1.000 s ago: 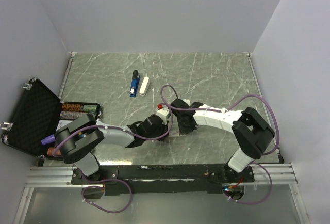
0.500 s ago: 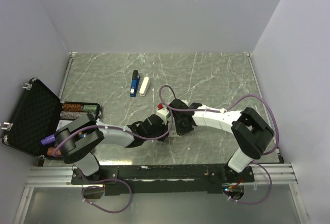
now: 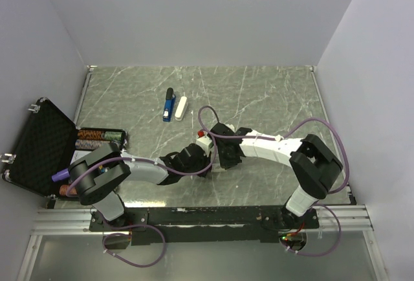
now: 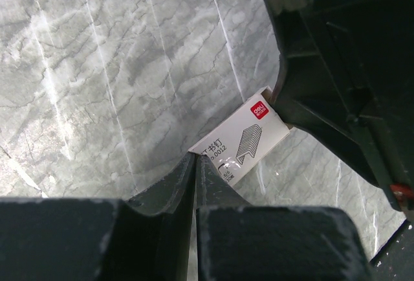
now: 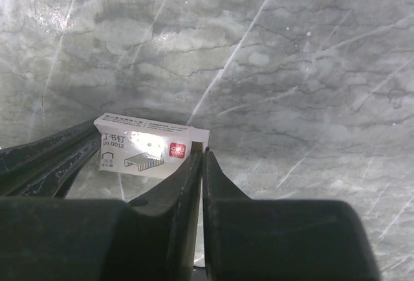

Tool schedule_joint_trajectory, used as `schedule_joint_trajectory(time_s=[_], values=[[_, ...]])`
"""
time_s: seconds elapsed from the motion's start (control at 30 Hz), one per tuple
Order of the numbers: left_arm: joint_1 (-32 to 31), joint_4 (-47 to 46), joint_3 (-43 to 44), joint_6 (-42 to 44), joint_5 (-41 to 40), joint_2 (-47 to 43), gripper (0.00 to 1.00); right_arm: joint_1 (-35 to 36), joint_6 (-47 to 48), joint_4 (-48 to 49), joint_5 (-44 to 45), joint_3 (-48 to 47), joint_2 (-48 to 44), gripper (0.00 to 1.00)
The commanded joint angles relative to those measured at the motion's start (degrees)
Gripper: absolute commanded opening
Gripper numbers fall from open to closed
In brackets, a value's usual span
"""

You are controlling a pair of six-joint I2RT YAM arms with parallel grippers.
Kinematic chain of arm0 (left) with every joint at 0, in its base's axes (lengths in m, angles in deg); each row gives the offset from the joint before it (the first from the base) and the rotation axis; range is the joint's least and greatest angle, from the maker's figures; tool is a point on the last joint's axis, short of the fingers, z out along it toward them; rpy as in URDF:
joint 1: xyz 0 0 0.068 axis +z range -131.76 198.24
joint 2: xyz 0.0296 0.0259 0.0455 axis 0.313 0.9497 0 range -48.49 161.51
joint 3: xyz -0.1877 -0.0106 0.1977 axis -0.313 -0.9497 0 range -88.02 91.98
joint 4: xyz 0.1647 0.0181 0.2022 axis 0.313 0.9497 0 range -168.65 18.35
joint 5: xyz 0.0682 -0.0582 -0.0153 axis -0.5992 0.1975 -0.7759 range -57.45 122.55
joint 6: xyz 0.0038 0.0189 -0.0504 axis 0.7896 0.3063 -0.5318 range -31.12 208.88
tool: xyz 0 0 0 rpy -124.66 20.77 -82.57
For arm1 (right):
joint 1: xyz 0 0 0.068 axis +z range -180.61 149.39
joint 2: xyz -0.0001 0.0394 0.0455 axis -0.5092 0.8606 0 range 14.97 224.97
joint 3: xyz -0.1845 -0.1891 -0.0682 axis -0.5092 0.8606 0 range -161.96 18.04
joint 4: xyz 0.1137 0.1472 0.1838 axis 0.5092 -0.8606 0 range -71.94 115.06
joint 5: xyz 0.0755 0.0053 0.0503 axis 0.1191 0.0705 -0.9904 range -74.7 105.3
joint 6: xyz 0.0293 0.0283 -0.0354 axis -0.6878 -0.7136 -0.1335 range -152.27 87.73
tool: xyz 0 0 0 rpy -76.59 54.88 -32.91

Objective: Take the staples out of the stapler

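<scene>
A grey-green marbled table (image 3: 272, 93) stands between pale lilac walls. The stapler (image 3: 169, 104) lies at far centre, just left of a white bar (image 3: 181, 107) and well apart from both arms. At near centre the left gripper (image 4: 195, 161) and right gripper (image 5: 202, 158), fingers pressed almost together, meet at opposite ends of a small staple box (image 4: 244, 137). Whether either pinches it, I cannot tell.

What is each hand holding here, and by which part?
The left hand pinches the small white staple box by one end corner; the right hand, fingertips shut, touches its opposite end; grip unclear.
</scene>
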Motion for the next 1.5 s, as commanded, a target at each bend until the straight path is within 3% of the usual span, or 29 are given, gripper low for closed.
schedule_joint_trajectory(time_s=[0.0,0.27,0.57,1.0,1.47], values=[[0.21,-1.09,-0.2,-0.48,-0.16,0.5,0.11,0.9,-1.49,-1.76,2.22,-2.66,-3.56,0.13],[0.21,-1.27,-0.46,-0.48,-0.24,0.32,0.11,0.82,-1.85,-3.69,4.24,-2.3,-5.58,0.23],[0.21,-1.1,-0.91,-0.4,-0.42,-0.64,0.11,-0.06,-2.29,-3.61,5.48,-0.11,-6.9,0.25],[0.21,-0.57,-1.43,-0.48,-0.68,-1.78,0.11,-1.38,-1.85,0.96,2.14,2.62,-4.0,0.02],[0.12,-1.09,-2.57,-1.01,-0.68,-2.05,0.11,-2.17,-1.85,2.9,2.31,4.64,-3.47,0.0]])
